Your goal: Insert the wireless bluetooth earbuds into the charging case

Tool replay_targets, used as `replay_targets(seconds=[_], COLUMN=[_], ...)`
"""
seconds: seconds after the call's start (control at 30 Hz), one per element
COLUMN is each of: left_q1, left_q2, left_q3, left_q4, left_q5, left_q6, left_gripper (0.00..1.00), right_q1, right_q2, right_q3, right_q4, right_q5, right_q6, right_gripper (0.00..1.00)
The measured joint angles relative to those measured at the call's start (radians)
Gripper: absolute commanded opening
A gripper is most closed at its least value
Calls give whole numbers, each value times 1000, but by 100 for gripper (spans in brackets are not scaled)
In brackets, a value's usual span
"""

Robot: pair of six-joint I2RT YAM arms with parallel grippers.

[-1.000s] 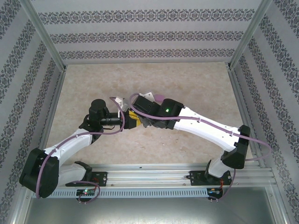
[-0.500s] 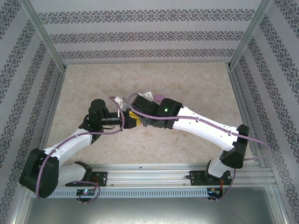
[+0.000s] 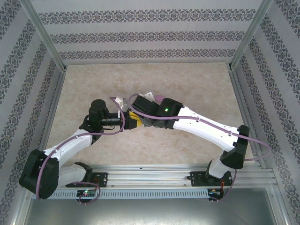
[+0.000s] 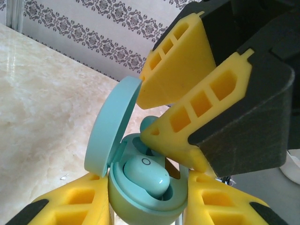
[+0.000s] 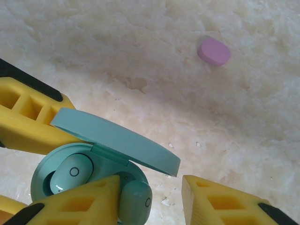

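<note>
Meeting over the middle of the table point(image 3: 154, 79), the left arm point(image 3: 70, 145) and the right arm point(image 3: 206, 126) are bringing their yellow fingers together above the pale marbled top. The left gripper point(image 4: 145, 187) is clamping the turquoise case point(image 4: 140, 213) between its two fingers, one pressing on each side of the round body. The lid point(image 4: 110, 131) is standing open, tilting back from the wells. The first bud point(image 4: 145, 176), light blue, is lying seated in its well with a small ring mark facing up. The second bud point(image 5: 136, 201), also light blue, is sitting at the neighbouring well, just beside the first and standing higher; how deep it is sitting cannot be told. The right gripper point(image 5: 151, 180) is hovering at the case with its jaws parted. One finger is touching the second bud while the other is standing off it, bare table showing in the gap, so nothing is being pinched. Seen from the left wrist, the right gripper's two fingertips are reaching in beside the open lid, the upper tip just beside the lid's rim, though whether it is touching cannot be told, and the top of the second bud is peeking out between them. Farther off on the table, a pink oval point(image 5: 213, 50) is lying alone, well apart from the case; whether it is a bud or another case cannot be told.
</note>
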Motion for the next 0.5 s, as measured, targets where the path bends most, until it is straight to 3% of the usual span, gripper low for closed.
replay_targets(seconds=[0.5], left_q1=[0], left_q2=[0], left_q3=[9], left_q4=[0], left_q5=[0], left_q6=[0], left_gripper=[7], right_q1=[-10], right_q2=[-185], right_q3=[-56], right_q4=[106], right_q5=[-86], right_q6=[55], right_gripper=[44])
